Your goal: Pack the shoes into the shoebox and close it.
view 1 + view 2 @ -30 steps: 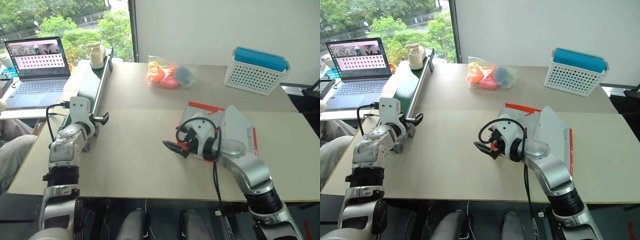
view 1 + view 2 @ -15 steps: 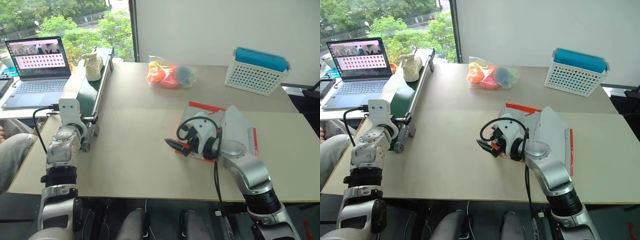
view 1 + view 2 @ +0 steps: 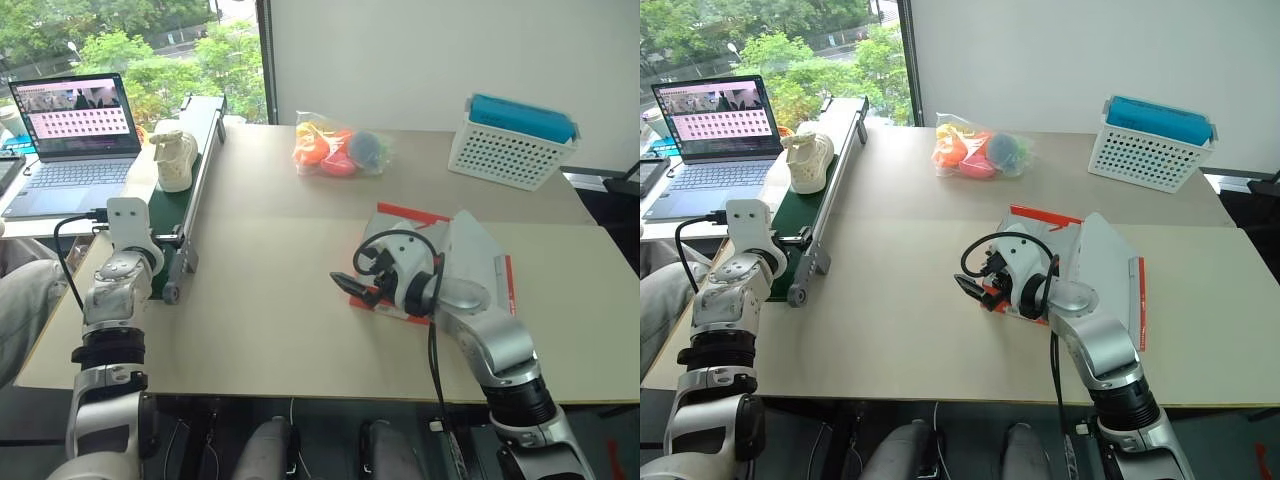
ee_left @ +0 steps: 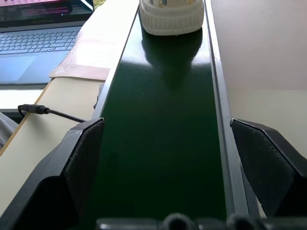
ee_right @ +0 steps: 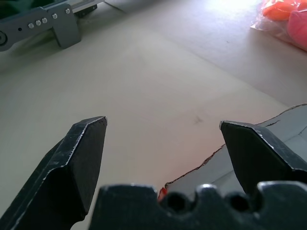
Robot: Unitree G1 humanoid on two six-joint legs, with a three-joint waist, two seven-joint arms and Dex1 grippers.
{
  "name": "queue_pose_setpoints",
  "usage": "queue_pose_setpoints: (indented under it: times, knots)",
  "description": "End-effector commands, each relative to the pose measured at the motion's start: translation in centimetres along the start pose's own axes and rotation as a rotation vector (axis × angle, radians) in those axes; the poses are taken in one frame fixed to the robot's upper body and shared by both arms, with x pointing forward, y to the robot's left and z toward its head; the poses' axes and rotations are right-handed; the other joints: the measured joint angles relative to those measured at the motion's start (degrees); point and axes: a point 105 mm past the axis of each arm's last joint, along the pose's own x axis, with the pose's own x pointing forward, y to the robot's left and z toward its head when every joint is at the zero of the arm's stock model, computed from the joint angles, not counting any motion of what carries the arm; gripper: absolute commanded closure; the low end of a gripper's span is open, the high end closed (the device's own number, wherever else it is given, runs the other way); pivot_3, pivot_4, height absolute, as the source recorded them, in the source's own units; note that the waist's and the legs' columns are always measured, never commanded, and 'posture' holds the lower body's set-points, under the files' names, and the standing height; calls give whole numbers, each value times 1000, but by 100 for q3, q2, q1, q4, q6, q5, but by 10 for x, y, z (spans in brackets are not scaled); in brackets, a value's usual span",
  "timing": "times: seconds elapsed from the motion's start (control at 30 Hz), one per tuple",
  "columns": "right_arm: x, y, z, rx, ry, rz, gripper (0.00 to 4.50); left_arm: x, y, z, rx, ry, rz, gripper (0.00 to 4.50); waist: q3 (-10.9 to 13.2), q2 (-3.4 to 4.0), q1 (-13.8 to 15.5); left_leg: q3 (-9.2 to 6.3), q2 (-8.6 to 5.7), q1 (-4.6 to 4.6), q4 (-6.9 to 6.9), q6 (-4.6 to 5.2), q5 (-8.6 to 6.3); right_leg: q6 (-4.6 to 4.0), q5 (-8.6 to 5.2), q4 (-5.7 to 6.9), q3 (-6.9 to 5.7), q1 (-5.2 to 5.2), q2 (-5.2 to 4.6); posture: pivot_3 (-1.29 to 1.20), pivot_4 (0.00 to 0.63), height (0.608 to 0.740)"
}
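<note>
Table (image 3: 280,330): beige, carries everything. Conveyor (image 3: 190,165): green belt along table's left edge, laptop (image 3: 75,135) beside it. Shoebox (image 3: 480,265): red, near right arm, white paper inside. Basket (image 3: 512,140): far right. Bag (image 3: 340,148): far centre. Shoe (image 3: 172,158): single cream one on belt, ahead of left gripper (image 4: 165,139); fingers spread wide astride belt, empty. Right gripper (image 5: 163,143): wide open, empty, over box's near-left corner.

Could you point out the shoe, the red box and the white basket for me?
shoe (image 3: 172,158): left eye view, on its cream side.
red box (image 3: 402,213): left eye view, on its far red edge.
white basket (image 3: 505,152): left eye view, on its perforated front wall.
</note>
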Motion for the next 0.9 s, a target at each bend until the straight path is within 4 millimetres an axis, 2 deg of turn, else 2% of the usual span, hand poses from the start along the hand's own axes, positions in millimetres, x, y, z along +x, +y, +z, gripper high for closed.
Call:
queue_pose_setpoints:
  times: [0.03,0.57,0.7,0.8,0.83,0.9]
  knots:
    - [-4,-2,15,-23,-59,-12,74,0,6,20,5,-68,13,0,0,0,0,0,0,0,0,0,0,0,0,0,0,0,0,0,150,699]
    - [-6,-3,18,-14,-77,-30,74,4,0,14,0,-38,-12,0,0,0,-4,1,0,0,0,-1,0,0,0,1,0,-1,0,0,150,699]
    - [-8,-7,21,-16,-85,-40,74,5,-8,20,-147,-41,-51,0,0,-1,12,0,0,0,0,-1,0,0,0,1,0,-1,0,0,150,699]
    - [-10,-10,24,-18,-95,-49,0,5,-12,29,-163,-65,-73,766,0,-2,24,-2,-1,0,1,-1,0,0,0,1,-2,2,-1,0,150,699]
    - [-10,-11,25,-18,-99,-52,0,5,-14,30,-163,-67,-78,1169,0,-1,26,-2,-1,0,2,-1,0,0,0,1,-2,2,-1,0,150,699]
    - [-11,-12,27,-20,-104,-57,0,4,-16,32,-176,-73,-89,1551,0,-1,22,-2,-2,0,2,-1,0,0,0,2,-2,3,-2,0,150,699]
